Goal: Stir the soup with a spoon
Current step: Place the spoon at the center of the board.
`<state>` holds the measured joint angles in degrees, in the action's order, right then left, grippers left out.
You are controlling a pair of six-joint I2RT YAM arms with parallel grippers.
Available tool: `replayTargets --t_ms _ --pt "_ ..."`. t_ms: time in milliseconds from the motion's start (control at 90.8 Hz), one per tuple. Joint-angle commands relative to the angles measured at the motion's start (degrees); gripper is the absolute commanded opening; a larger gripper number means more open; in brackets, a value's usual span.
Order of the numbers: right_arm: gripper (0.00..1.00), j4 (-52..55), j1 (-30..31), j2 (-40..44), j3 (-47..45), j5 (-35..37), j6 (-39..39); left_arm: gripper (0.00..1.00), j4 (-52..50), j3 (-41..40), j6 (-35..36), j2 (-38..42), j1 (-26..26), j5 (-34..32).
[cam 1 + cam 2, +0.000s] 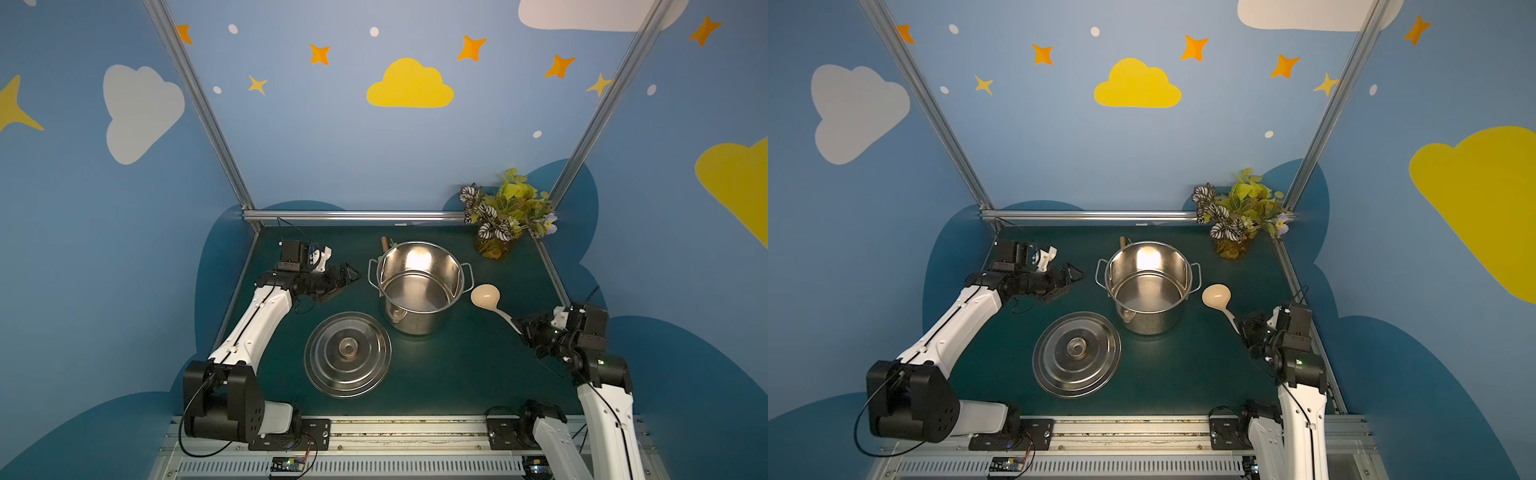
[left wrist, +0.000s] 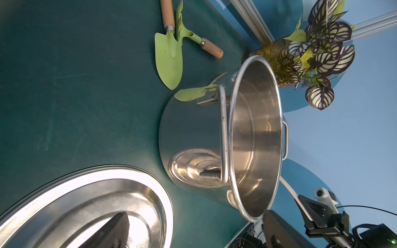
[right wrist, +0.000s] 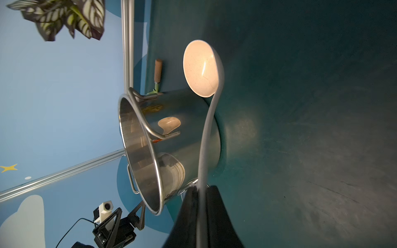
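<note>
The steel pot stands uncovered mid-table, and I cannot make out any soup in its shiny inside. The cream spoon hangs in the air just right of the pot's right handle, bowl facing up. My right gripper is shut on the slim handle of the spoon. My left gripper hovers open left of the pot, a short gap from its left handle, with nothing between the fingers.
The pot's lid lies knob-up on the green table in front of the pot, to its left. Two green trowels with wooden handles lie behind the pot. A potted plant stands in the back right corner.
</note>
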<state>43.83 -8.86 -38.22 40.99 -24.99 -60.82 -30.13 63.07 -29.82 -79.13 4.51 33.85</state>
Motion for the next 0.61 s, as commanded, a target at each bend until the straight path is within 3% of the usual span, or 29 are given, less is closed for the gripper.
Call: replayTargets --t_ms 0,330,595 --pt "0.0 -5.35 -0.11 0.28 -1.99 -1.71 0.32 1.0 0.28 -0.46 0.23 1.4 -0.27 0.08" --pt "0.0 -4.23 0.33 1.6 -11.18 -0.71 4.48 1.0 0.95 -1.54 0.29 1.9 -0.87 -0.35" --pt "0.24 0.0 0.77 1.0 -12.19 2.27 9.21 1.0 1.58 -2.14 0.39 1.97 -1.17 -1.12"
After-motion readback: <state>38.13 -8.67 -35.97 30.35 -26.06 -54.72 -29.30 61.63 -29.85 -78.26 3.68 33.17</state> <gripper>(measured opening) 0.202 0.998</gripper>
